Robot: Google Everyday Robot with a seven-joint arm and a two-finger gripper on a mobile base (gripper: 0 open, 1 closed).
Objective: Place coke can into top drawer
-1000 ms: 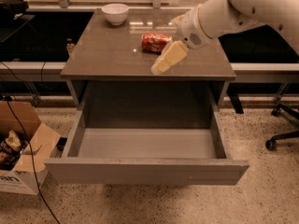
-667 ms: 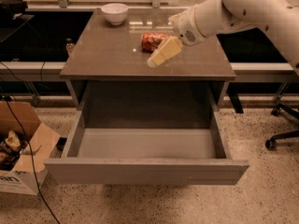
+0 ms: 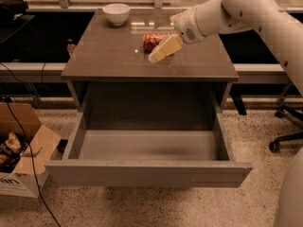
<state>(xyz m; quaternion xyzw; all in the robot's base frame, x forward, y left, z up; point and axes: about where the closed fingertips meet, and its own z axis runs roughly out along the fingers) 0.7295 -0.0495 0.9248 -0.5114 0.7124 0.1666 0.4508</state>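
Observation:
The coke can lies on its side on the cabinet top, right of the middle. My gripper reaches in from the upper right on a white arm. Its pale fingers point down-left and hover above the can's near right side, partly covering it. The can rests on the top and is not lifted. The top drawer is pulled wide open below the cabinet front. Its pale grey inside holds nothing.
A white bowl stands at the back left of the cabinet top. An open cardboard box with cables sits on the floor at the left. An office chair base is on the floor at the right.
The gripper has moved left and toward the back of the top, closing in on the can. The can and the drawer have not moved.

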